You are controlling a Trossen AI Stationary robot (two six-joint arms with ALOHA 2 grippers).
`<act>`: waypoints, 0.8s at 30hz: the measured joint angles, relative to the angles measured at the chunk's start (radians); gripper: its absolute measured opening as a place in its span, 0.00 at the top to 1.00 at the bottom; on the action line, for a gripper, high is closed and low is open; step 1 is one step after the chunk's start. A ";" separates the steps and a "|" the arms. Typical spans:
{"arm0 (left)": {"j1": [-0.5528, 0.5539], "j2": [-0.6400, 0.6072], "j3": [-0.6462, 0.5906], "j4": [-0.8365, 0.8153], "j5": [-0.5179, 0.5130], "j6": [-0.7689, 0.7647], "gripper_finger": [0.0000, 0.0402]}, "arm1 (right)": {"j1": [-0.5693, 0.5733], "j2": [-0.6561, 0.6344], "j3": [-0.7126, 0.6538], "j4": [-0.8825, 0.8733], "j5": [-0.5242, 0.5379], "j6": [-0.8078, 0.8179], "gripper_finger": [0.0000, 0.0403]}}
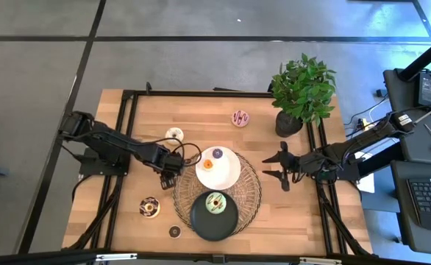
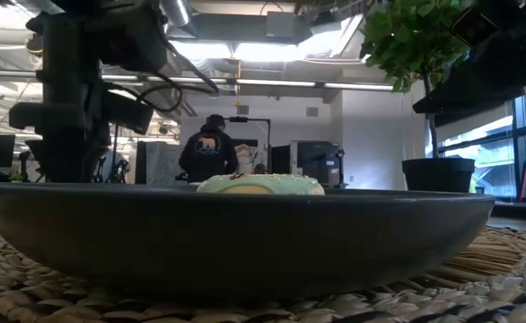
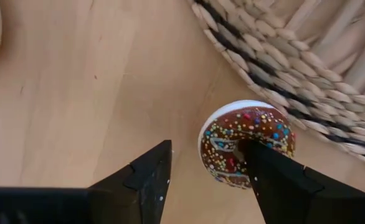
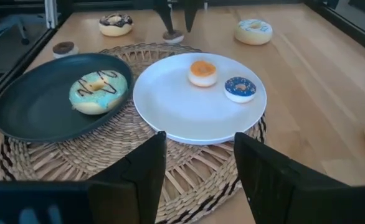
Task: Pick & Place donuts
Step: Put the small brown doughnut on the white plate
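Observation:
My left gripper (image 1: 170, 166) (image 3: 198, 155) is open and points down at the mat's left edge. Under it a mini chocolate donut with sprinkles (image 3: 248, 149) lies flat on the wood. One finger stands over its hole, the other on the bare table beside it. The white plate (image 1: 226, 177) carries an orange mini donut (image 4: 202, 71) and a blue-iced one (image 4: 240, 88). The green donut (image 4: 96, 91) (image 2: 260, 184) lies in the black plate (image 1: 201, 221). My right gripper (image 1: 282, 170) (image 4: 199, 140) waits open at the mat's right edge. My left gripper comes from above, pointing down. One fingertip (image 3: 251, 158) covers the hole (image 3: 237, 148) of the mini chocolate donut; the other finger (image 3: 154, 174) stands clear of its outer rim. Whether the fingertip touches the donut, I cannot tell. The donut lies flat on the table.
A round woven mat (image 1: 252, 193) lies under both plates. Loose on the wood are a cream donut (image 1: 174, 134), a pink-striped one (image 1: 240, 118), a chocolate one (image 1: 150, 207) and a small brown one (image 1: 174, 231). A potted plant (image 1: 302, 92) stands at the far right.

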 joint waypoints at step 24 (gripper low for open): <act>0.003 -0.003 0.000 -0.017 0.092 0.011 0.79 | -0.001 0.013 0.000 0.000 0.002 0.000 0.53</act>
